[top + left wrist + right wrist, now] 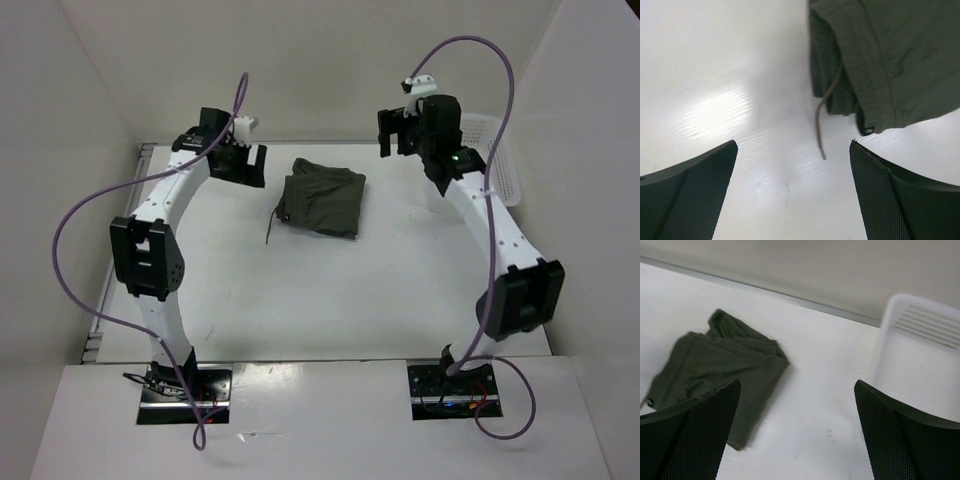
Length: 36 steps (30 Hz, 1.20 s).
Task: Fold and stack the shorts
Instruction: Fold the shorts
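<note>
The shorts (322,198) lay folded in a squarish bundle at the tabletop's (330,300) far middle, slightly longer left-to-right, drawstring (270,232) trailing toward the near edge. The left tool (793,145) and right tool (797,382) flanked them, spread, empty.

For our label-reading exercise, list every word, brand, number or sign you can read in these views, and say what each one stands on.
None can be read in any view.
The shorts show plain olive cloth, with no print or tag in view.
The white basket and the table carry no legible marking.
</note>
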Available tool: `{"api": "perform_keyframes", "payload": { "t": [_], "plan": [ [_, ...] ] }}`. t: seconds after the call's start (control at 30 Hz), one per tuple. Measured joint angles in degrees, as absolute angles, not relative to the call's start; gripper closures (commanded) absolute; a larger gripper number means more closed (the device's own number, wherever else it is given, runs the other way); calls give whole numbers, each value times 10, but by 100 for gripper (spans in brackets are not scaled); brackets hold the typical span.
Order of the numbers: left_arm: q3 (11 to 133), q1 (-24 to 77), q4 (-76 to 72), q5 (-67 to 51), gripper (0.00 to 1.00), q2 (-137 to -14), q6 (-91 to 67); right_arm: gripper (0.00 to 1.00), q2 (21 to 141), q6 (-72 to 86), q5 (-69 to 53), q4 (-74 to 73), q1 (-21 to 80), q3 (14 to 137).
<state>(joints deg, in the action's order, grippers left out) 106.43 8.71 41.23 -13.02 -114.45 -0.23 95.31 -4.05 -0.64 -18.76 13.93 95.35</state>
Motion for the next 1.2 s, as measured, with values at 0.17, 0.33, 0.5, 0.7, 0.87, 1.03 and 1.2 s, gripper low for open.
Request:
{"api": "perform_keyframes", "payload": {
  "t": [0.17,0.33,0.5,0.7,0.87,1.03,1.2],
  "plan": [
    [1000,38,379,-62,1,-1043,-2,1,813,-93,57,-188,132,830],
    [907,-84,349,-47,1,-958,-2,1,688,-113,96,-191,55,734],
    [838,-176,343,-34,1,-910,-2,1,586,-111,119,-187,-4,666],
    [826,-169,341,-39,1,-870,-2,1,522,-94,119,-186,-17,639],
    [820,-171,334,-41,1,-849,-2,1,481,-83,116,-188,-25,613],
    [799,-172,323,-42,1,-835,-2,1,471,-73,114,-189,-25,603],
    [785,-172,319,-40,1,-828,-2,1,471,-70,109,-189,-25,603]
  ]
}}
